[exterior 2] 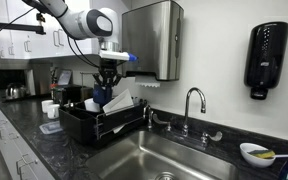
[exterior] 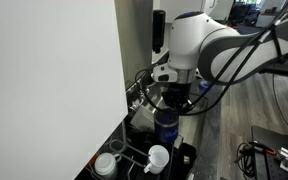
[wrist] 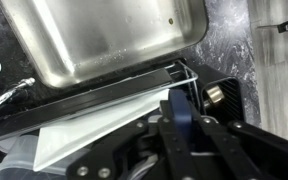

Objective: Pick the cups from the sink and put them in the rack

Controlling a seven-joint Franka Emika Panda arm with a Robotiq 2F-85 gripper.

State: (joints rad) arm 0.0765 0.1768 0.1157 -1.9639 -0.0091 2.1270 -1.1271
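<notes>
Exterior view, arm [exterior 2: 82,22] arched over, wrist pointing down, pincer [exterior 2: 105,87] pinching dark blue cup [exterior 2: 101,96] above rack [exterior 2: 79,126]

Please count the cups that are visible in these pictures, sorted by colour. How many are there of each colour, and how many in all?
White cups: 2
Dark blue cup: 1, gripped in the hand above the rack
Total: 3

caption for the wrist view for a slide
gripper holding the dark blue cup over the rack, sink beyond
</notes>
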